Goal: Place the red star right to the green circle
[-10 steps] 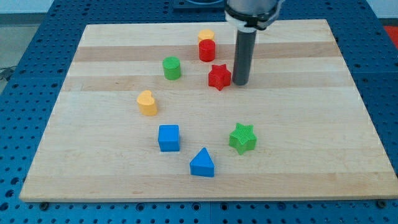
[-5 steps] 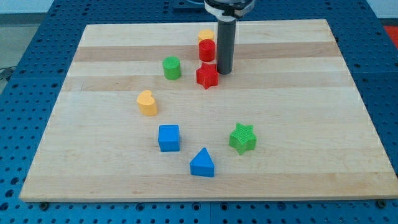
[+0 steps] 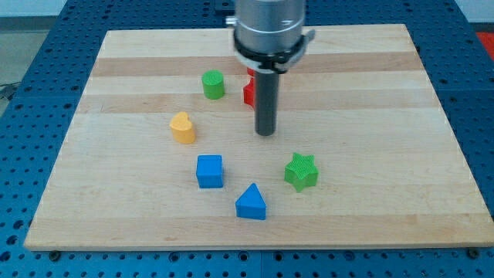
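Note:
The green circle (image 3: 213, 84) stands upright in the upper middle of the wooden board. The red star (image 3: 248, 93) lies just to its right, with only its left edge showing behind my rod. My tip (image 3: 265, 133) rests on the board below and a little right of the red star, apart from it. My rod and arm head hide most of the red star and the blocks above it.
A red block (image 3: 250, 72) peeks out above the red star. A yellow heart (image 3: 183, 128), a blue cube (image 3: 209, 171), a blue triangle (image 3: 251, 202) and a green star (image 3: 301, 171) lie in the lower half of the board (image 3: 386, 154).
My tip pushed the red star left toward the green circle, then moved down the view, away from the star. The arm head now covers the yellow and red blocks.

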